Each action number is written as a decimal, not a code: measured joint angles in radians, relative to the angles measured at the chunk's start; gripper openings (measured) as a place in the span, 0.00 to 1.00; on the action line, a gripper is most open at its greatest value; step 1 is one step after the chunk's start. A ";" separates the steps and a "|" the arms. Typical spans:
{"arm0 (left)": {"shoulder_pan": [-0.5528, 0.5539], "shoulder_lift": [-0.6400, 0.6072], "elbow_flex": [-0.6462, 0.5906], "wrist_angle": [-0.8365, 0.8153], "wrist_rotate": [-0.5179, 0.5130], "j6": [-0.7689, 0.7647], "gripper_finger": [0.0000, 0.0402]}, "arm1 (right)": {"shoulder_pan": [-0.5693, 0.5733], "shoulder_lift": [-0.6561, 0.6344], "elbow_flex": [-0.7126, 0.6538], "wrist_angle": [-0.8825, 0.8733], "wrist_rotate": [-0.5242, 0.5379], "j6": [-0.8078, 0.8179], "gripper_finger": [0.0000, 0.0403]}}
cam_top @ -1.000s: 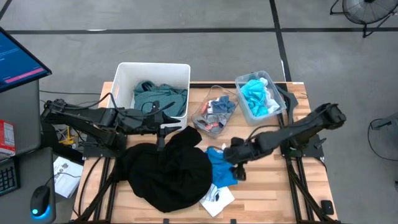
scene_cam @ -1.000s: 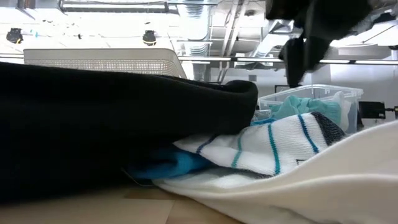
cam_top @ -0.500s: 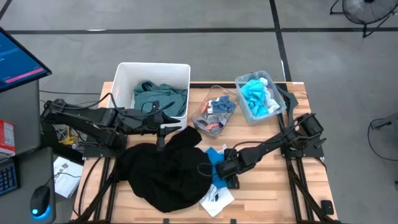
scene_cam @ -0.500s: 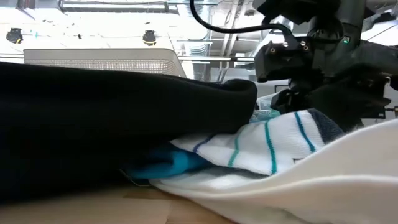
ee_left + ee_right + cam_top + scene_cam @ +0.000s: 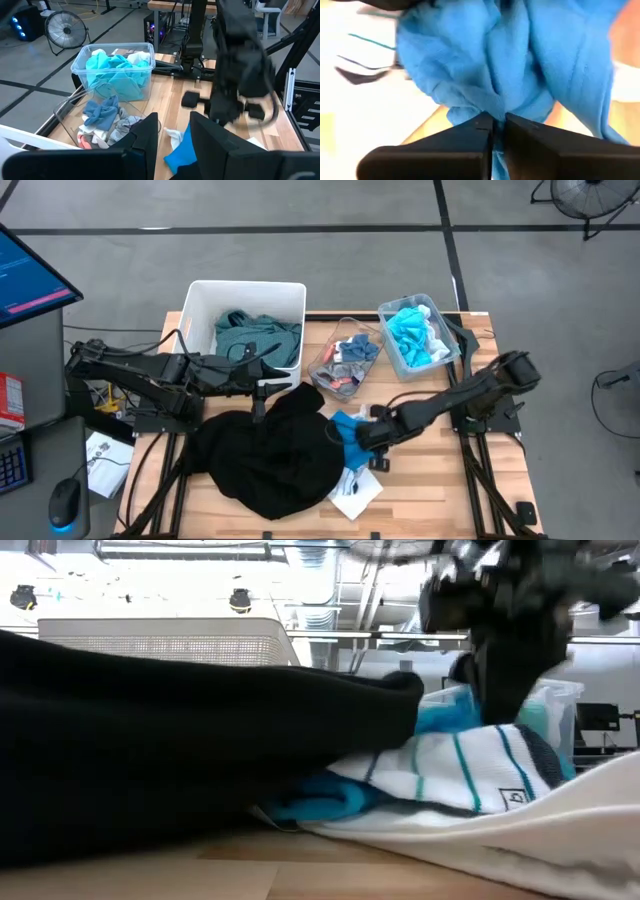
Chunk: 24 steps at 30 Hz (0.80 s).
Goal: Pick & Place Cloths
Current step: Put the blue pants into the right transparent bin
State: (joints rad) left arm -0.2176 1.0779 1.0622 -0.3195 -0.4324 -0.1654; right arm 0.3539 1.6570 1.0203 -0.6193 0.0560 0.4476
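Tool (image 5: 494, 122) pinching blue cloth (image 5: 520, 65)

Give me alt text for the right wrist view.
The right tool is shut on a fold of a blue cloth, which fills most of the frame. A white sock with teal stripes lies beside it.

Even, bright overhead light fills the scene with only soft shadows, ceiling lamps (image 5: 130, 580) glaring white in the low view, where the right arm (image 5: 510, 610) is motion-blurred, as it is in the left wrist view, and the blue cloth (image 5: 520, 60) is soft.
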 joint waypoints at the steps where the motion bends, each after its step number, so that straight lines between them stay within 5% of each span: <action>1: 0.000 0.000 0.000 -0.001 0.000 0.000 0.25 | -0.004 -0.034 0.000 -0.021 -0.001 0.009 0.04; 8: 0.000 0.000 0.000 0.000 0.000 0.000 0.25 | -0.029 -0.310 0.001 -0.069 0.017 0.053 0.02; 14: 0.000 0.000 0.000 -0.001 0.000 0.001 0.25 | -0.083 -0.529 0.002 -0.079 0.163 0.111 0.04; 24: 0.000 0.000 0.000 -0.001 0.000 0.003 0.25 | -0.242 -0.798 0.004 -0.038 0.716 0.132 0.01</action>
State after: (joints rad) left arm -0.2176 1.0782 1.0622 -0.3202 -0.4324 -0.1627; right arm 0.1120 0.8588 1.0244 -0.6578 0.7720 0.5798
